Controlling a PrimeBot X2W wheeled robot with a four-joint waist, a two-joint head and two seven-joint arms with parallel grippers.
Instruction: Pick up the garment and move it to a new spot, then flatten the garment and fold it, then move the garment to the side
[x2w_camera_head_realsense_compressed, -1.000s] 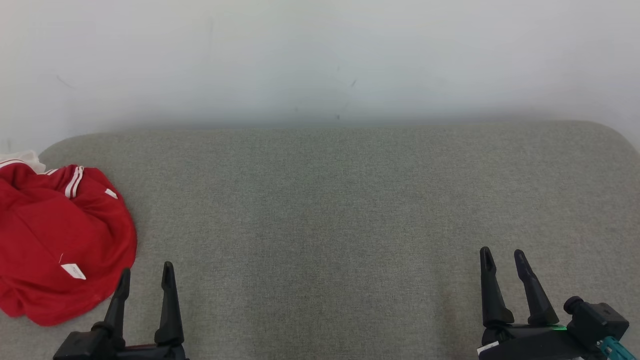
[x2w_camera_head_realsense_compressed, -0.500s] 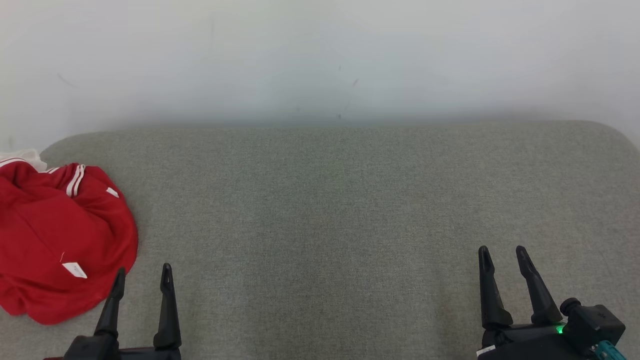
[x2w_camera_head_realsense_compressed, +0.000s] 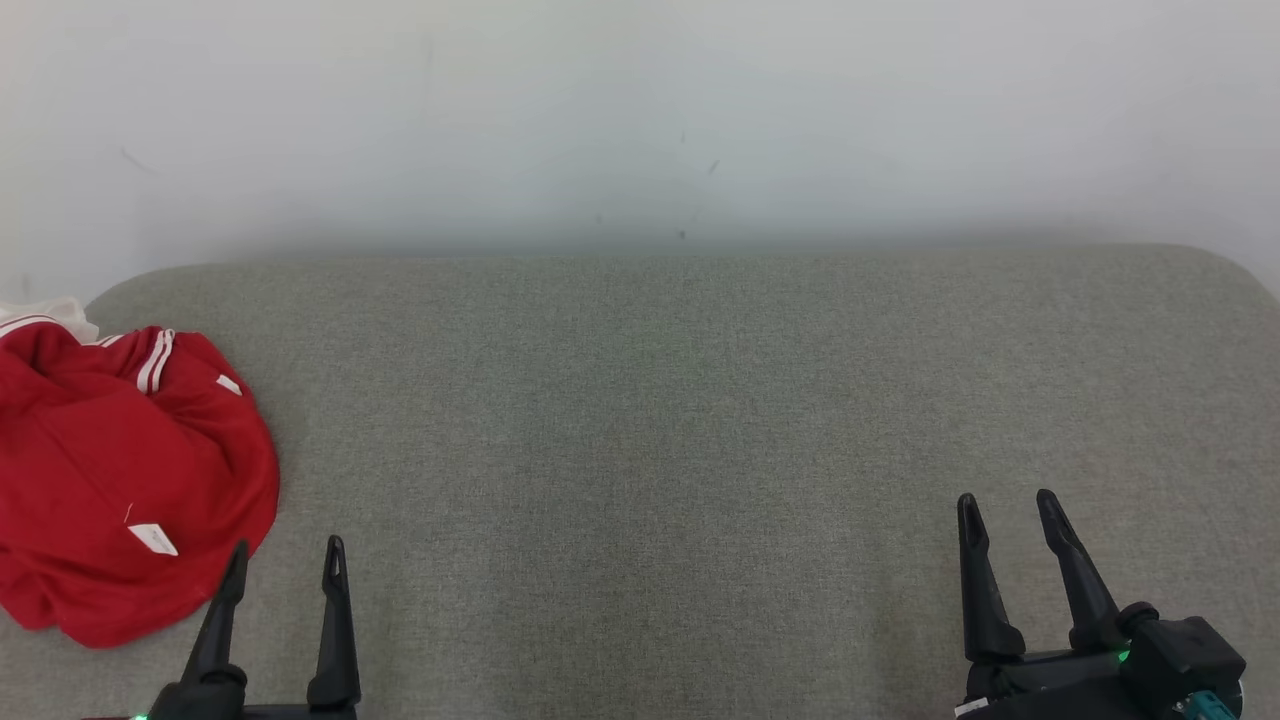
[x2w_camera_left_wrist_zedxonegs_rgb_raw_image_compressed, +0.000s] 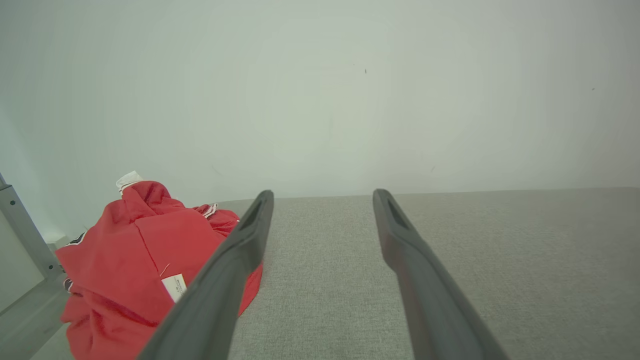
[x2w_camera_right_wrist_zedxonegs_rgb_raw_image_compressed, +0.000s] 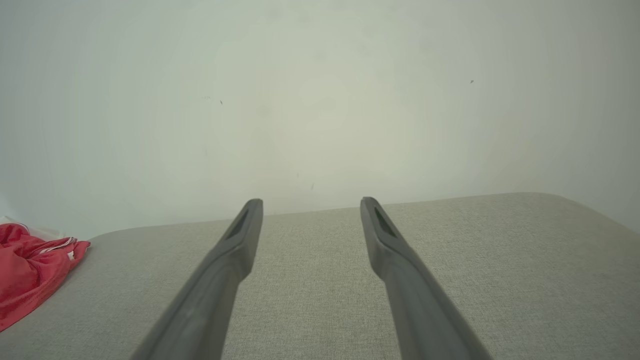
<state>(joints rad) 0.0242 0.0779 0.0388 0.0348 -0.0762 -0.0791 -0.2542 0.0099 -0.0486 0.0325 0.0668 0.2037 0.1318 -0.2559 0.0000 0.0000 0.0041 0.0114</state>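
The garment (x2w_camera_head_realsense_compressed: 120, 480) is a crumpled red piece with white stripes and small white labels, heaped at the left end of the grey fabric surface (x2w_camera_head_realsense_compressed: 660, 420). It also lies at the lower left in the left wrist view (x2w_camera_left_wrist_zedxonegs_rgb_raw_image_compressed: 135, 265) and at the far left in the right wrist view (x2w_camera_right_wrist_zedxonegs_rgb_raw_image_compressed: 30, 270). My left gripper (x2w_camera_head_realsense_compressed: 287, 555) stands open at the lower left, just right of the garment's near edge, with nothing between its fingers (x2w_camera_left_wrist_zedxonegs_rgb_raw_image_compressed: 235, 260). At the lower right, far from the garment, my right gripper (x2w_camera_head_realsense_compressed: 1005, 505) is open and holds nothing.
A pale wall (x2w_camera_head_realsense_compressed: 640, 120) rises behind the surface's far edge. The surface has rounded far corners, one at the right (x2w_camera_head_realsense_compressed: 1210, 265). A grey metal frame piece (x2w_camera_left_wrist_zedxonegs_rgb_raw_image_compressed: 20, 225) stands left of the garment in the left wrist view.
My left gripper has turned slightly but otherwise stayed in place. The right gripper and the garment have barely shifted.
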